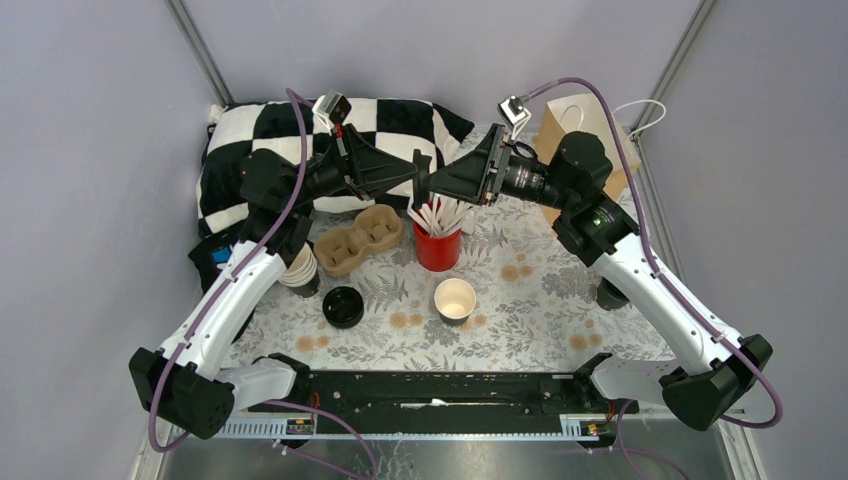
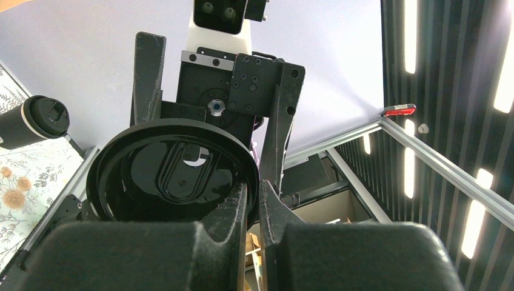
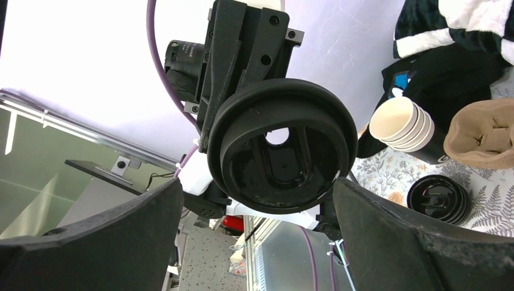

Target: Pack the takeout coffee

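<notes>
We see the left end effector [image 2: 254, 200] pinching the black lid [image 2: 173, 173] by a thin stretch of its rim, up in the air high above the worktop, nearer the front than the red cup [image 1: 437, 247]. The right end effector [image 3: 257, 194] faces it with its fingers spread wide on either side of the lid and touching nothing. We read this as a handover, and the grip is the weak point. If the left fingers let go before the right ones have closed on the lid, it drops onto the worktop in front of the red cup and may bounce off. If the right fingers close off-centre, they could lever the lid out of that narrow pinch, bend it, or knock against the left fingers, since the two end effectors sit very close together. The open cup [image 1: 455, 298], which we judge to be the lid's destination, stands just in front of the red cup. A tilted or warped lid pressed onto it could tip it over. The lidded cup [image 2: 31, 121] stands well to the right of the red cup, close enough to the right arm that a wide swing could clip it.
</notes>
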`<state>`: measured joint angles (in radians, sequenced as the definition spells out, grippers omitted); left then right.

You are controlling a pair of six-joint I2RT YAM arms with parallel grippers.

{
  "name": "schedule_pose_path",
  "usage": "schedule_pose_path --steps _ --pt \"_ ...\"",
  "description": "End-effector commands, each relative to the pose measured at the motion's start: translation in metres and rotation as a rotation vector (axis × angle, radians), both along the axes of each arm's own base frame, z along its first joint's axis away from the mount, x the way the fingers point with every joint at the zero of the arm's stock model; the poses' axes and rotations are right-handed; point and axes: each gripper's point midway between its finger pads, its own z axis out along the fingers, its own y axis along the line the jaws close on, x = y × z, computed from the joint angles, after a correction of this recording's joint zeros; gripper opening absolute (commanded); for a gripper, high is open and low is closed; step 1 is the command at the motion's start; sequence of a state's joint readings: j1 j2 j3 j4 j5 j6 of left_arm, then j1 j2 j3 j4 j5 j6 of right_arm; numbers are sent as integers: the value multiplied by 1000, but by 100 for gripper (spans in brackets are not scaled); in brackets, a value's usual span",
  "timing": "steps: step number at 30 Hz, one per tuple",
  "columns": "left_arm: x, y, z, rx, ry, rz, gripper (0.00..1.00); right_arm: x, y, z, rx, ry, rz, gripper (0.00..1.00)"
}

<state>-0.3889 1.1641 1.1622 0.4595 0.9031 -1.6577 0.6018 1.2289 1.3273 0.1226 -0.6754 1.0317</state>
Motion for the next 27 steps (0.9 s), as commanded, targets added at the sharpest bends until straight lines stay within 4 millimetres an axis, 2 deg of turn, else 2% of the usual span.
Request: schedule_pose_path --steps 1,9,15,27 --pt "-14 6 8 -15 -60 -9 9 -3 0 15 51 -37 21 100" --pt "-17 7 11 -20 -65 -11 8 1 2 4 42 -7 20 100" --pt "-17 7 11 -17 -63 -9 7 2 -4 -7 20 16 -24 100" --pt "-14 6 8 -10 -49 -12 7 -1 2 3 62 -8 32 100"
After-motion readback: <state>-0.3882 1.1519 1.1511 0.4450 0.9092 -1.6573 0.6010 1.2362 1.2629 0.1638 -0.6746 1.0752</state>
